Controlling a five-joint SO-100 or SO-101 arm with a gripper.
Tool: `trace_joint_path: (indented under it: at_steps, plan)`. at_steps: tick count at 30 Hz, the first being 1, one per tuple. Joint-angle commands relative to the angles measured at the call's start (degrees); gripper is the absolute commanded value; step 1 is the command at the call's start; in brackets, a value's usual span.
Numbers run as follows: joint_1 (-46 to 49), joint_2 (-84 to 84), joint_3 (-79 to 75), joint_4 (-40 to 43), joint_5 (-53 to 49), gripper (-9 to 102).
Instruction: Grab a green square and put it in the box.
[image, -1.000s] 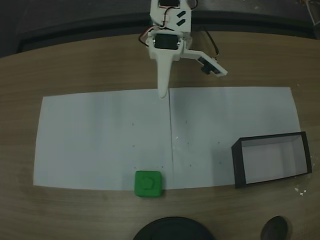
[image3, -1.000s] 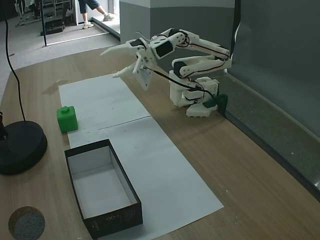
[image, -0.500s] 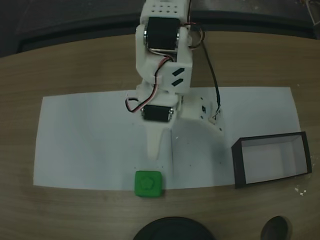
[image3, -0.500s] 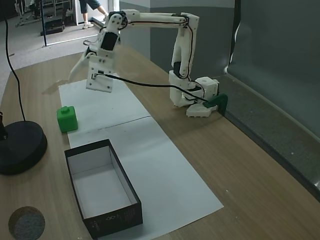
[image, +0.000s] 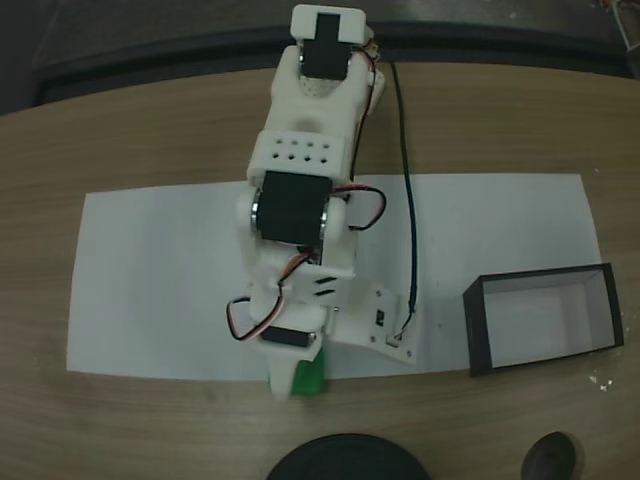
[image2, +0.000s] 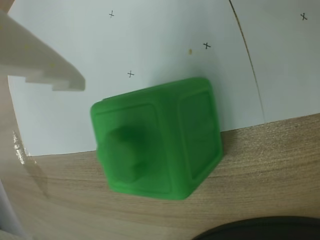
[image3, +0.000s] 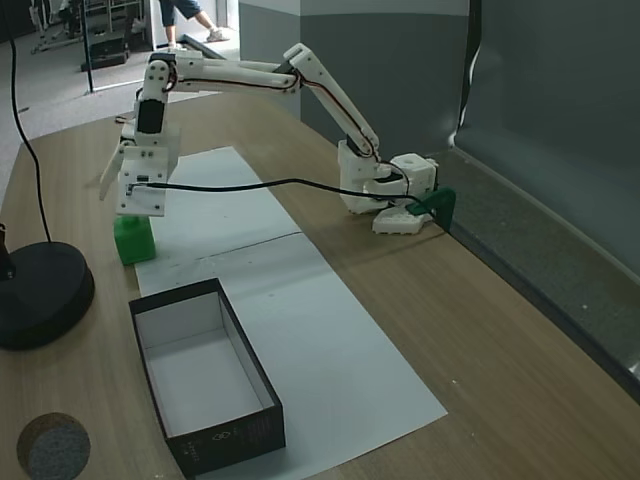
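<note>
End effector (image3: 120, 195) is hovering with its jaws apart directly over the green square (image2: 157, 137), which is straddling the paper sheet's (image: 160, 280) edge on the counter (image3: 480, 330). The box (image3: 205, 385) is sitting well apart, open paper lying between.

Paper (image2: 165, 40): small pencilled x marks, wrist view | box (image3: 222, 437): pale print on near end wall, too small to read
</note>
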Motion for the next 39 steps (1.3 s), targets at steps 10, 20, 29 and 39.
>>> trace_joint_path:
  at_steps: [10, 20, 29, 39]
  plan:
    - [-0.5, -5.8, -6.2, -0.9, 0.3, 31]
    - [-0.6, -9.7, -6.6, -1.1, 0.3, 15]
    - [-5.6, -3.1, -20.0, 5.7, -0.1, 11]
    - [-25.2, 21.4, -34.5, 11.3, -4.9, 11]
